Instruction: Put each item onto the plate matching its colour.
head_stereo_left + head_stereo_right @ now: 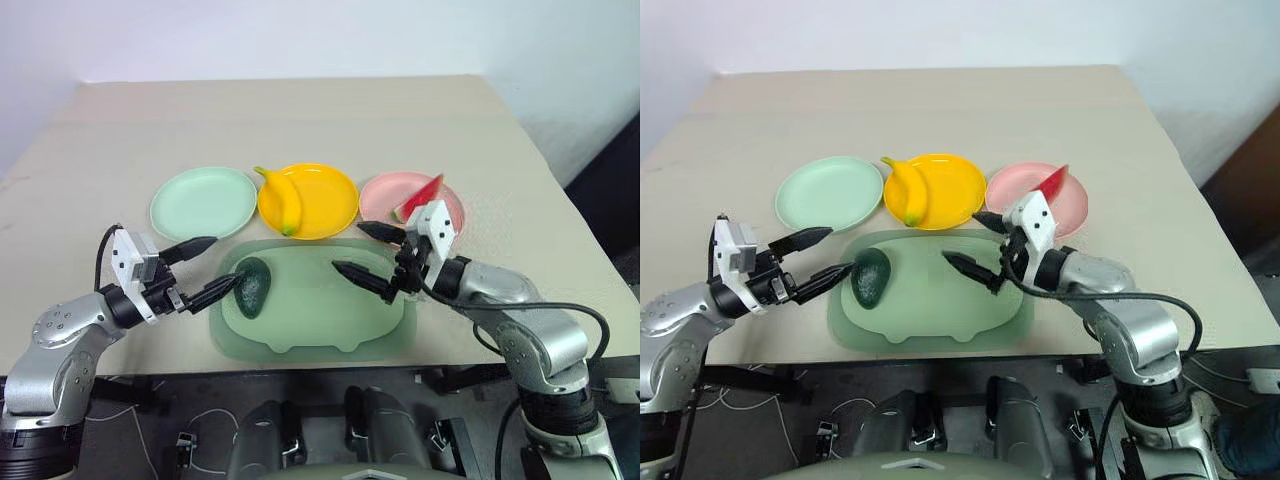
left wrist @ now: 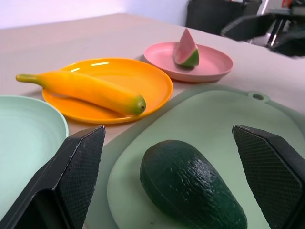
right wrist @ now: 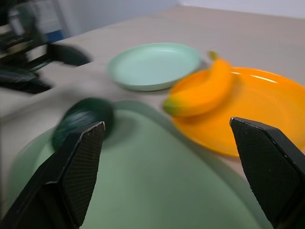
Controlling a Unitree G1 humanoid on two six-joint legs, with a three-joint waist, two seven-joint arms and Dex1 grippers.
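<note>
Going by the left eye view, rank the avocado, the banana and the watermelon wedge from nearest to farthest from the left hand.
1. avocado: on the pale-green tray, right beside the left hand.
2. banana: on the yellow-orange plate, farther back in the middle.
3. watermelon wedge: on the pink plate, far over on the right.

Left gripper (image 1: 205,268) jaws apart, right gripper (image 1: 368,254) likewise

avocado (image 3: 83,121) blurred in right wrist view

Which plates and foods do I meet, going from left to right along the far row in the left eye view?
mint green plate → banana on the yellow-orange plate → pink plate → watermelon wedge
</note>
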